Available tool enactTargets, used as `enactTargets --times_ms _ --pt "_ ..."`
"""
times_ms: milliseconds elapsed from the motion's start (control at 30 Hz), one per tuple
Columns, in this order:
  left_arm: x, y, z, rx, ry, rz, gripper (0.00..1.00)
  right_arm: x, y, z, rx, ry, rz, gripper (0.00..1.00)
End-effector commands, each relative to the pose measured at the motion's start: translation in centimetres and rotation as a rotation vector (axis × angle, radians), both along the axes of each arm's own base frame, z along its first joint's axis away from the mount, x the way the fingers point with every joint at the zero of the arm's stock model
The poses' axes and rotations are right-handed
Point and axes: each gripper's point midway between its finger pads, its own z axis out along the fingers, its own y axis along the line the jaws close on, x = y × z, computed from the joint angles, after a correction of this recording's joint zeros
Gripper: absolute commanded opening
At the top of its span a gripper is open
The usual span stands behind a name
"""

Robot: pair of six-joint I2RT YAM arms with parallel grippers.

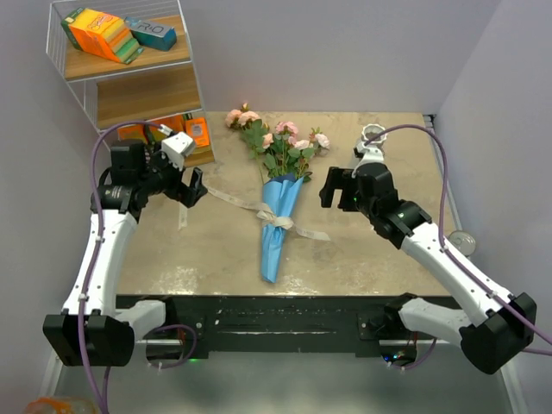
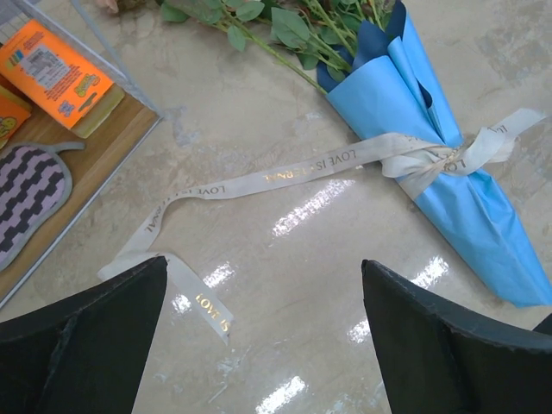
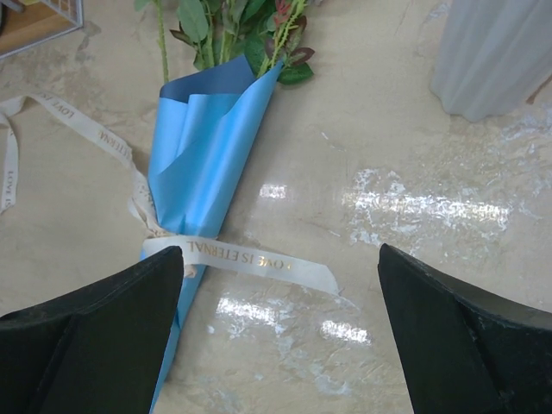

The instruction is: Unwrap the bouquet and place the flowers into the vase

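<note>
In the middle of the table (image 1: 172,259) we have the bouquet (image 1: 278,203) lying flat, still wrapped, blue paper (image 1: 274,237) on and ribbon (image 1: 278,219) knotted. Its long axis runs from far edge to near edge with a slight tilt. The flowers (image 1: 285,138) are toward the far edge and the pointed tip is toward the near edge.

The left gripper (image 1: 193,185) is spread wide and holds nothing, off the bouquet's left side. The right gripper (image 1: 331,189) is spread wide too, empty, on the other side and closer to the paper.

The vase (image 1: 373,135) stands toward the far right corner, just behind the right gripper and partly hidden from above.

We judge the knot comes first. The long ribbon tail trails toward the left edge and ends right under the left gripper, so the left arm is nearer for that pull. The short tail points at the right gripper.
</note>
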Motion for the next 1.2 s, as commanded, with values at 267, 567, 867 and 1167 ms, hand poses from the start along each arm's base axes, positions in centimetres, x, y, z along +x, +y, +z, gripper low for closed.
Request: enactTargets --times_ms 267,567,867,1167 --pt "0.9 -4.1 -5.1 0.046 0.028 -0.322 0.99 -3.2 5.6 -7.0 -0.394 -0.009 0.020 0.99" --pt "1.2 -5.2 -9.0 0.135 0.063 -0.519 0.99 -5.7 7.7 -10.9 -0.397 0.003 0.003 0.97" --pt "2.4 -6.9 -11.6 0.176 0.037 -0.555 0.99 -4.7 10.1 -13.7 -0.359 -0.050 0.053 0.92" --pt "2.4 -8.0 -13.1 0.207 0.029 -0.631 0.99 -2.9 9.0 -15.9 -0.373 -0.110 -0.046 0.82"
